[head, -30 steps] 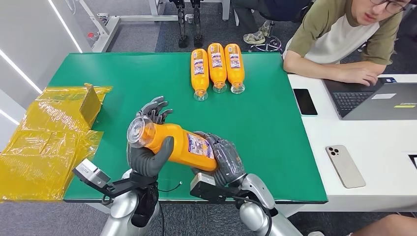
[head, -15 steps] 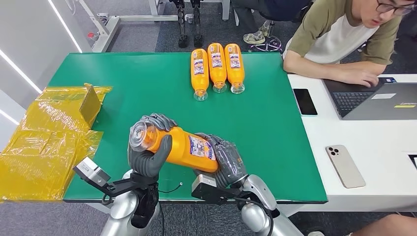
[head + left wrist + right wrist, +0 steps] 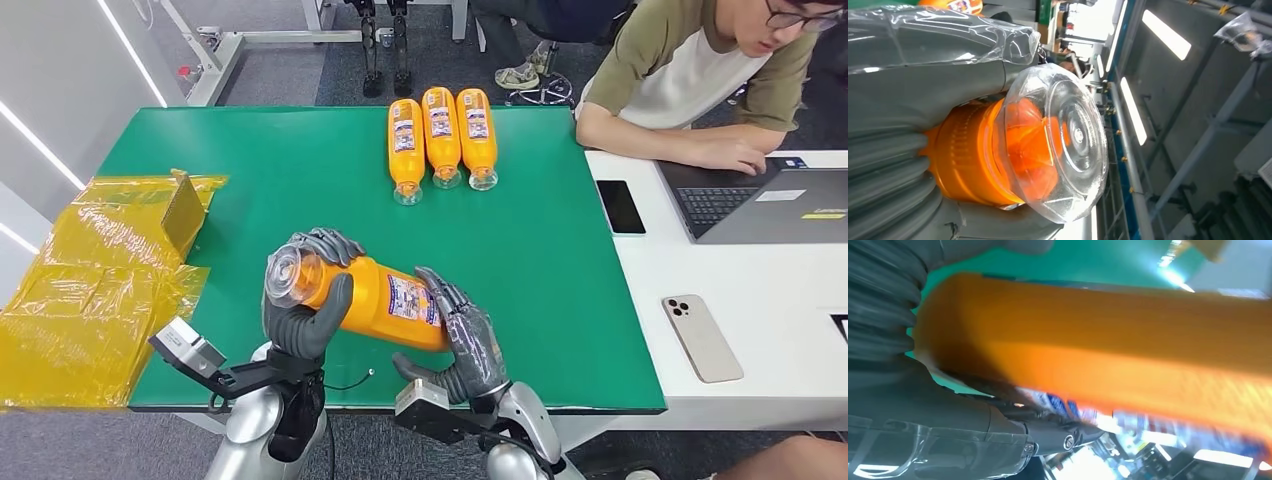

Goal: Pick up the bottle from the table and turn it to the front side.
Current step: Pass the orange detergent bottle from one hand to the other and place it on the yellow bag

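An orange bottle (image 3: 375, 300) with a clear cap and a blue-white label is held lying sideways above the near edge of the green table (image 3: 280, 170). My left hand (image 3: 305, 325) grips its cap end, thumb across the neck and fingers wrapped over the top. The left wrist view shows the clear cap (image 3: 1048, 145) close up, sticking out of that hand (image 3: 923, 100). My right hand (image 3: 465, 345) is at the bottle's base end with its fingers stretched out and apart, lying against the bottle without gripping it. In the right wrist view the blurred bottle (image 3: 1098, 340) passes beside the right hand (image 3: 883, 340).
Three more orange bottles (image 3: 441, 138) lie side by side at the table's far edge. Crumpled yellow plastic wrap (image 3: 90, 280) covers the left end. A person (image 3: 700, 80) sits at the white table on the right with a laptop (image 3: 770, 205) and two phones (image 3: 620, 207), (image 3: 702, 338).
My left hand closed its fingers over the bottle's cap end. My right hand then let go of the base end and spread its fingers. The bottle hardly moved.
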Available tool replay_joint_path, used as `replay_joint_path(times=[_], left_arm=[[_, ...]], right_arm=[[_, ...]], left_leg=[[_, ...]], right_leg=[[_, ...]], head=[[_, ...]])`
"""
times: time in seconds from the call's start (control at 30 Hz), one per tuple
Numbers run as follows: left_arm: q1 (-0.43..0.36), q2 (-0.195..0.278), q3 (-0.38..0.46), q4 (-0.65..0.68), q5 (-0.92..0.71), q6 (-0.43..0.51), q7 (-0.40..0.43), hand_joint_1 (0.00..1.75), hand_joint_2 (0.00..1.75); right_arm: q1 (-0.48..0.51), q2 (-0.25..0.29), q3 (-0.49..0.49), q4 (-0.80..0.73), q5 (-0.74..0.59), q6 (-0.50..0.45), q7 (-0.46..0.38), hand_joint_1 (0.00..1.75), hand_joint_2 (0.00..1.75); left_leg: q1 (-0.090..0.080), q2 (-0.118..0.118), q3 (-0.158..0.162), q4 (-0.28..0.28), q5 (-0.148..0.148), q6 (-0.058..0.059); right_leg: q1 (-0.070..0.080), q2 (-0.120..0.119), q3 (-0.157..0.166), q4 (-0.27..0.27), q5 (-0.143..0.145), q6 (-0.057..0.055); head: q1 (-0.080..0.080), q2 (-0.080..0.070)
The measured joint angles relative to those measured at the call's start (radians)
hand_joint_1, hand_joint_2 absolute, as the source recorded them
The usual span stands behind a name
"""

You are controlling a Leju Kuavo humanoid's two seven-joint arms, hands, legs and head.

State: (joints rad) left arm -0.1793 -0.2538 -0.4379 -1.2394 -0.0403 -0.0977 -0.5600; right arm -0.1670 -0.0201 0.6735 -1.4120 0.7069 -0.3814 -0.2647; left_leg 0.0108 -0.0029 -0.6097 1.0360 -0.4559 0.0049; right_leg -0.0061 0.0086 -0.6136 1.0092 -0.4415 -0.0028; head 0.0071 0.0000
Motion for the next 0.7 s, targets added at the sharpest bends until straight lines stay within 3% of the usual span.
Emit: replay_joint_path(times=[0.2, 0.33, 0.5, 0.7], left_arm=[[0.000, -0.001, 0.000, 0.000, -0.019, 0.098, 0.018, 1.75, 1.75], [0.002, 0.008, 0.001, -0.008, -0.141, 0.267, 0.048, 1.75, 1.75], [0.008, 0.046, 0.030, -0.032, -0.369, 0.502, 0.112, 1.75, 1.75], [0.016, 0.098, 0.062, -0.046, -0.513, 0.600, 0.187, 1.75, 1.75]], right_arm=[[0.044, 0.057, -0.031, -0.073, -0.229, -0.179, -0.143, 0.00, 1.75], [0.088, 0.077, -0.040, -0.128, -0.306, -0.266, -0.219, 0.00, 1.75], [0.132, 0.090, -0.049, -0.184, -0.357, -0.287, -0.270, 0.00, 1.75], [0.159, 0.101, -0.062, -0.215, -0.389, -0.287, -0.319, 0.00, 1.75]], left_leg=[[0.000, 0.000, 0.000, 0.000, 0.000, 0.000], [0.000, 0.000, 0.000, 0.000, 0.000, 0.000], [0.000, 0.000, 0.000, 0.000, 0.000, 0.000], [0.000, 0.001, 0.000, -0.001, 0.000, -0.001]], right_leg=[[0.000, 0.000, 0.000, 0.000, 0.000, 0.000], [0.000, 0.000, 0.000, 0.000, 0.000, 0.000], [0.000, 0.000, 0.000, 0.000, -0.001, -0.001], [0.000, 0.000, 0.000, 0.001, -0.001, -0.001]], head=[[0.000, 0.000], [0.000, 0.000], [0.000, 0.000], [0.000, 0.000]])
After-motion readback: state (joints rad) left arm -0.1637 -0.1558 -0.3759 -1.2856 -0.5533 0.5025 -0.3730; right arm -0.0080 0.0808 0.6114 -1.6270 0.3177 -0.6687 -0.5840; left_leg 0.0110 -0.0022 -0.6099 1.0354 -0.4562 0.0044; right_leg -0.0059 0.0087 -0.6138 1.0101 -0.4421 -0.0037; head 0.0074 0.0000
